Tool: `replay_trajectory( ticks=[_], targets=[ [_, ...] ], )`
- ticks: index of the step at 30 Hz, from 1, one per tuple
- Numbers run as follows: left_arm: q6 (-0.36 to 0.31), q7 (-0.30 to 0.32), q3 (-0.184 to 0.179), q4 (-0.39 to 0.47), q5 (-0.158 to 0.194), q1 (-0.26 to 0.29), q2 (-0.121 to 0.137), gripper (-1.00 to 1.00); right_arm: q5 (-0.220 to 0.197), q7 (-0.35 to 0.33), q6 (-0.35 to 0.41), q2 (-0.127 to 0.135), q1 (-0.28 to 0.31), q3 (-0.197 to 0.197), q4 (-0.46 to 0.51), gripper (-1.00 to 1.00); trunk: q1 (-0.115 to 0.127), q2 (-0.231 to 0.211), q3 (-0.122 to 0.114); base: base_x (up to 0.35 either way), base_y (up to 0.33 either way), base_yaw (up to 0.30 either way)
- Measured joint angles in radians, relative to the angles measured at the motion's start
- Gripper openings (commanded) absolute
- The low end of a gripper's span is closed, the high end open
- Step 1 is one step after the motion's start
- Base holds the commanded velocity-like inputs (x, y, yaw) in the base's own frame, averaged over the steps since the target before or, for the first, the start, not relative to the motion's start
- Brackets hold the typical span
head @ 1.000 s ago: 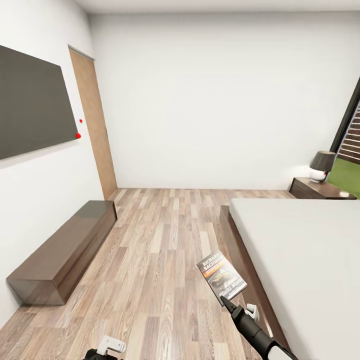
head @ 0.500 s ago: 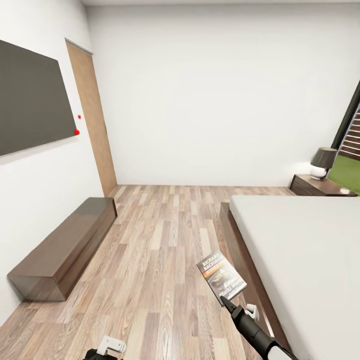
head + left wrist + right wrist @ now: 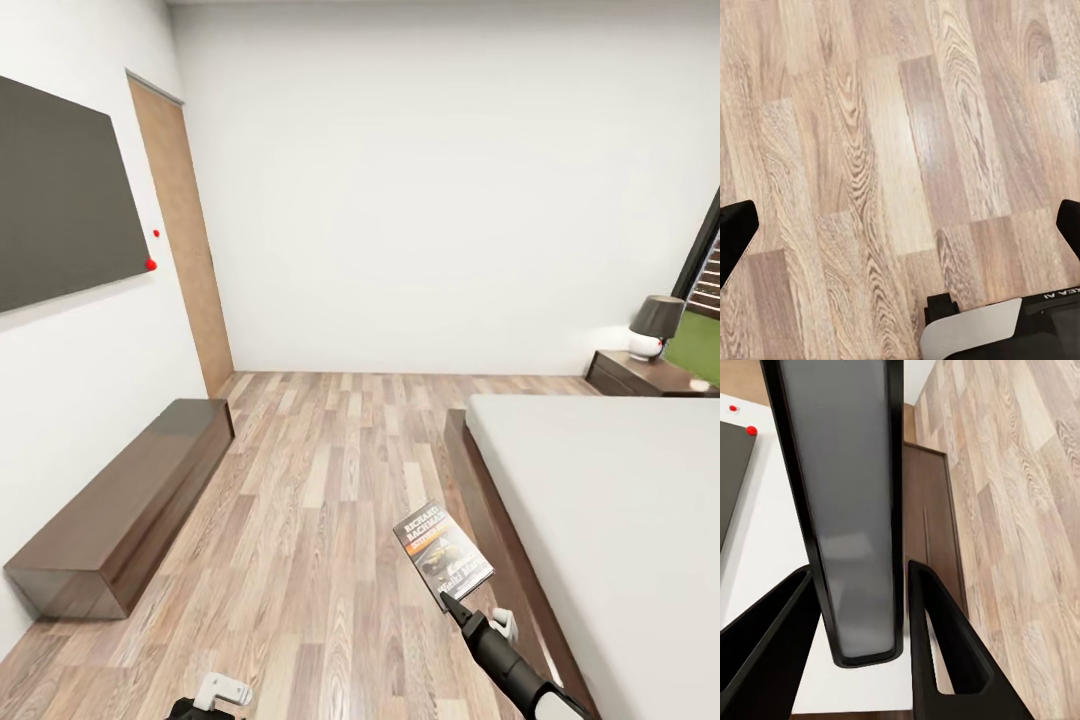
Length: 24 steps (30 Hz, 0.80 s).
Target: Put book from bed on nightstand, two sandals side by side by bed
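The book (image 3: 443, 553) carried white lettering at the top of its cover, reading "RICHARD BACH…" with the rest too small to make out, above an orange band and a brownish picture with more white title lettering that could not be read. It stood tilted in the lower middle of the head view, over the floor (image 3: 320, 520) and just left of the bed (image 3: 600, 500) frame, clamped at its lower corner by the right gripper (image 3: 452, 602). The right arm rose from the lower right corner of the frame, slanting up and to the left, its black forearm ending at the book. In the right wrist view the book (image 3: 844, 510) showed edge-on, a grey spine in a dark border, pinched between the two black fingers (image 3: 945, 652).

In the left wrist view a strip of letters, "EA" and part of another seen upside down, showed on the robot's base at the lower right. The left gripper (image 3: 900, 225) pointed straight down at the floor (image 3: 892, 135), its fingertips spread wide at both frame edges with nothing between them. Its white wrist showed at the bottom edge of the head view.

A nightstand (image 3: 645, 375) with a lamp (image 3: 658, 325) stood at the right edge, beyond the bed. A bench (image 3: 120, 500) lay along the left wall under a dark panel (image 3: 60, 200), beside a door (image 3: 185, 240).
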<state>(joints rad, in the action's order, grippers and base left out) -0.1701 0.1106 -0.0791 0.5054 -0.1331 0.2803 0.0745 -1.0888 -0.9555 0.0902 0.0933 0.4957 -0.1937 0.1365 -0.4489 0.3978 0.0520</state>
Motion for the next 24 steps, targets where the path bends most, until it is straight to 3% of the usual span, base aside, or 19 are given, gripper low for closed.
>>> replay_trajectory(
  ticks=[24],
  targets=[
    [0.000,0.000,0.000,0.000,-0.001,0.000,0.000,1.00,0.001,0.000,0.000,-0.001,0.000,-0.001,0.000,-1.00,0.000,0.000,0.000,0.302,0.129,0.000]
  ],
)
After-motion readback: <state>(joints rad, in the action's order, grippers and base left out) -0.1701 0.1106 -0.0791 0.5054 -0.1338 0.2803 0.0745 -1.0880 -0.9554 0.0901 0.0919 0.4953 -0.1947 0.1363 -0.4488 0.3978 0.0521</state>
